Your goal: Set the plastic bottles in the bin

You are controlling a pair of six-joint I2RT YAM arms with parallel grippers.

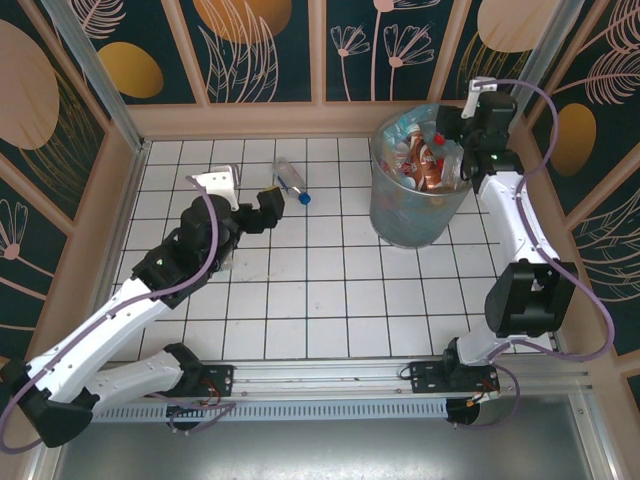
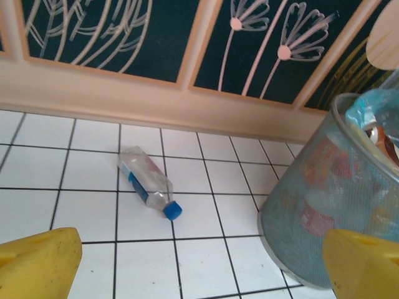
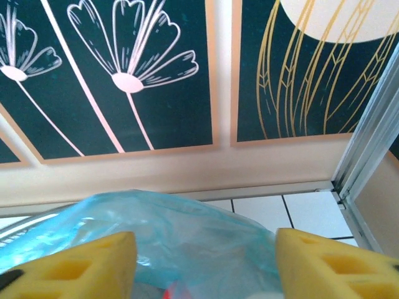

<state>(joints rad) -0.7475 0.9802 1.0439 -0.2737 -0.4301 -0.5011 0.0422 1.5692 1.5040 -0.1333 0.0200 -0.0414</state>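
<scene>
One clear plastic bottle (image 1: 289, 180) with a blue cap and blue label lies on its side on the white tiles, also seen in the left wrist view (image 2: 146, 180). My left gripper (image 1: 272, 207) hovers just in front of it, open, its yellow fingers (image 2: 37, 261) wide apart with nothing between them (image 2: 199, 274). The grey mesh bin (image 1: 400, 210) with its light-blue bag stands to the right (image 2: 312, 205), holding several bottles (image 1: 432, 160) with red and orange labels. My right gripper (image 1: 452, 128) hangs over the bin's far rim, open above the blue bag (image 3: 187, 230), with nothing between its fingers (image 3: 204, 268).
A low wooden wall (image 2: 156, 106) with dark flower panels closes the back and sides of the tiled floor. An aluminium post (image 3: 368, 149) stands in the far right corner close to the bin. Open tiles lie between the bottle and the bin (image 1: 340, 210).
</scene>
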